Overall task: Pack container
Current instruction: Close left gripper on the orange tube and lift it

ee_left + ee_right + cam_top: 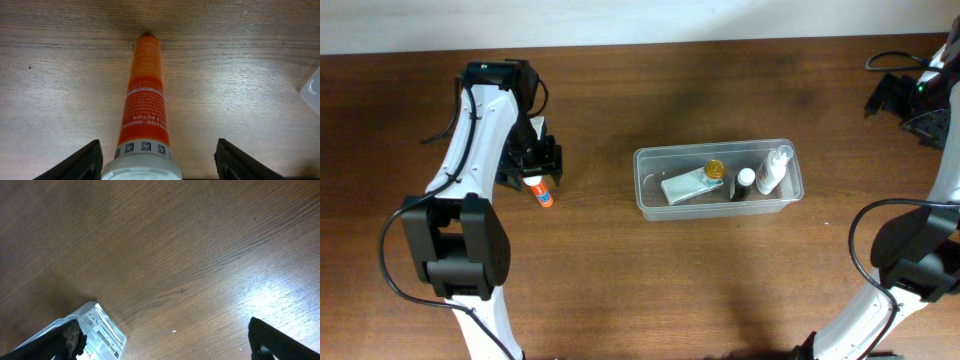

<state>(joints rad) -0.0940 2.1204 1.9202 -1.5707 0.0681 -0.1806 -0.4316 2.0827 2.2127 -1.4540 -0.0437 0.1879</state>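
Note:
The clear container [650, 170] stands in the middle of the table. It holds a flat grey-green pack [685, 186], a gold-capped jar [715, 168], a dark bottle with a white cap [744, 183] and a white bottle [772, 170]. An orange tube with a white cap [542, 193] stands on the table to its left. My left gripper [532, 180] is open and straddles the tube's cap end [145, 100], with a gap on each side [160, 165]. My right gripper [895, 95] is open and empty at the far right [165, 340].
A corner of clear plastic shows at the right edge of the left wrist view [312, 90]. A clear plastic corner with a printed label [102, 330] lies by my right gripper's left finger. A black cable [895, 60] runs at the back right.

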